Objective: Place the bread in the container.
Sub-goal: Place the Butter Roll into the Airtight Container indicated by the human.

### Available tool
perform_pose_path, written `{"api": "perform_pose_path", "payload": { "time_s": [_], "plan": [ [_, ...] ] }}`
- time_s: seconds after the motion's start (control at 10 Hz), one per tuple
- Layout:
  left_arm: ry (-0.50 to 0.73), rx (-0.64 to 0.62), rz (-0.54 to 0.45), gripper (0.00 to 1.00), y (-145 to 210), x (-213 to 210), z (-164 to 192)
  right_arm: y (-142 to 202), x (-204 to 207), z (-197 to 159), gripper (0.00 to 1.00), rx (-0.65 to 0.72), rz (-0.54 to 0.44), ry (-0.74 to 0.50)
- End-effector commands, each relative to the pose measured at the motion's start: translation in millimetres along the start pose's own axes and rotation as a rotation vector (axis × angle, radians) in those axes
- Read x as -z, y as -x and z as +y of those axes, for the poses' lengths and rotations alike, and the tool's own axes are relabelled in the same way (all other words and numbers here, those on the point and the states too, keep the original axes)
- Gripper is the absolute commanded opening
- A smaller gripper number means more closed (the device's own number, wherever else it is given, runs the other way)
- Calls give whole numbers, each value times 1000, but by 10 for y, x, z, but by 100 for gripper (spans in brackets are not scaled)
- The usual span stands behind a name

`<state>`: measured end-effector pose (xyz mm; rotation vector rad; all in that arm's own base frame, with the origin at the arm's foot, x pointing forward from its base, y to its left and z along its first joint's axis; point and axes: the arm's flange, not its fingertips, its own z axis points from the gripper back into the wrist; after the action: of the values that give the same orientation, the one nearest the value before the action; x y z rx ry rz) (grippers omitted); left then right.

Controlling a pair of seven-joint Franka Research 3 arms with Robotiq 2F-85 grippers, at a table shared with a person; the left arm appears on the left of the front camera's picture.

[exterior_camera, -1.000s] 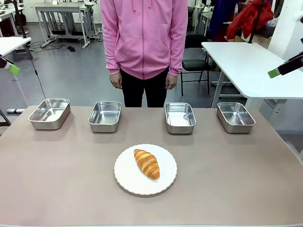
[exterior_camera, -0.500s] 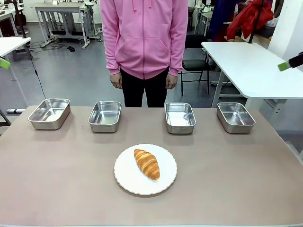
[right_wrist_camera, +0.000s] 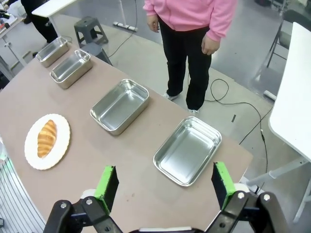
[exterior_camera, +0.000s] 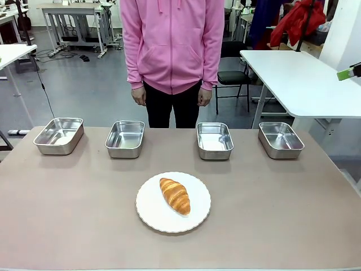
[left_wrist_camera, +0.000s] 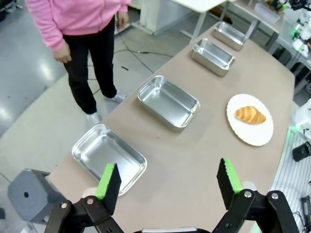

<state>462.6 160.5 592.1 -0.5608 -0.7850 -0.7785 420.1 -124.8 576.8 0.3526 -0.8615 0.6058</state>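
The bread (exterior_camera: pixel 175 195) is lying on a round white plate (exterior_camera: pixel 148 212) in the lower middle of the front view, its length running from upper left to lower right. There is one piece of bread and one plate. Above them in the frame, four steel containers are sitting in a row along the table's far edge, all well apart from the plate and from each other. They are the left-end container (exterior_camera: pixel 58 135), the left-middle container (exterior_camera: pixel 125 138), the right-middle container (exterior_camera: pixel 214 140) and the right-end container (exterior_camera: pixel 280 139). Each is showing a bare, shiny floor.

The table (exterior_camera: pixel 282 220) is showing a plain brownish-grey top. Behind it, at the top middle of the frame, one person (exterior_camera: pixel 172 45) in a pink hooded top and dark trousers is standing with both arms hanging and hands at the sides. Grey floor is stretching out behind, with a white table (exterior_camera: pixel 293 79) at the upper right and a dark chair beside it.

The left gripper (left_wrist_camera: pixel 167 175) is hanging high above the table at the bottom of the left wrist view. Its fingers are spread wide, gripping and touching nothing. The right gripper (right_wrist_camera: pixel 163 178), at the bottom of the right wrist view, is likewise standing wide apart and holding nothing, with a container showing far below between its green pads. In the front view, one green pad (exterior_camera: pixel 347 73) is poking in at the upper right edge.
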Motion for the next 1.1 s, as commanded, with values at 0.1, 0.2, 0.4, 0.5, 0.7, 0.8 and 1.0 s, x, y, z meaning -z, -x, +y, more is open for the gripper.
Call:
{"api": "perform_pose_path", "payload": {
  "time_s": [0.1, 0.2, 0.4, 0.5, 0.7, 0.8, 1.0],
  "plan": [
    [-4, -85, -15, 100, -47, -30, 26, -1, -35, -155, 100, -4, -28, -20],
    [-2, -98, -20, 100, -48, -21, 6, 5, -37, -171, 100, -3, -29, -25],
    [-8, -98, -10, 100, -53, -27, -9, 1, -42, -177, 100, -2, -34, -30],
    [-18, -100, -6, 100, -52, -33, -1, -1, -46, -180, 100, 0, -39, -29],
    [-9, -91, 4, 100, -11, -13, 19, 24, -49, -146, 100, 24, -17, -18],
    [-9, -91, 4, 100, -11, -13, 19, 24, -49, -146, 100, 24, -17, -18],
    [-9, -91, 4, 100, -11, -13, 19, 24, -49, -146, 100, 24, -17, -18]
  ]
}}
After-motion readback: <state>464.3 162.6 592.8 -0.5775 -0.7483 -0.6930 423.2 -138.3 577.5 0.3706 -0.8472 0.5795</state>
